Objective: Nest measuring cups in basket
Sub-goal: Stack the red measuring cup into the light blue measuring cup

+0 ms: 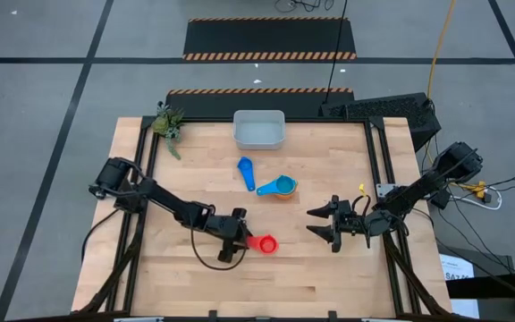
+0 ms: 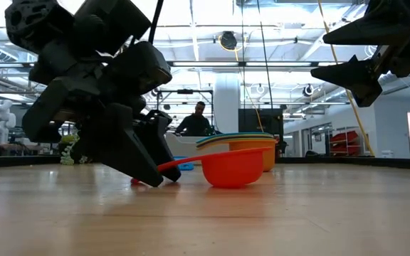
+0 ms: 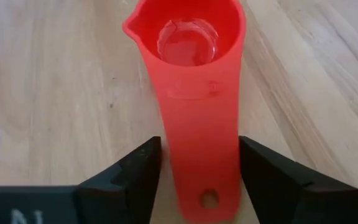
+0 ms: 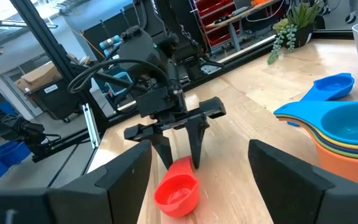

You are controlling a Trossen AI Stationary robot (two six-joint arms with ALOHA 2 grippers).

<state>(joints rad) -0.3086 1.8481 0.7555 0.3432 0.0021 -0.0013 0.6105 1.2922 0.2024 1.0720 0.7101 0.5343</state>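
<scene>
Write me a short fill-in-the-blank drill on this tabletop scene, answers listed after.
1. The left end effector straddles the handle of the ____ measuring cup.
2. The stack of nested cups has a light blue cup on top and an ____ one at the bottom.
3. The basket holds ____ cups so far.
4. The right end effector hangs above the table, holding ____.

Missing words: red; orange; no; nothing

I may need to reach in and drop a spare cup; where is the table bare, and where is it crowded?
Bare wood spans the near edge of the table and the stretch between plant and left gripper. Crowded: the centre, with basket, blue cup, nested stack and red cup.
</scene>
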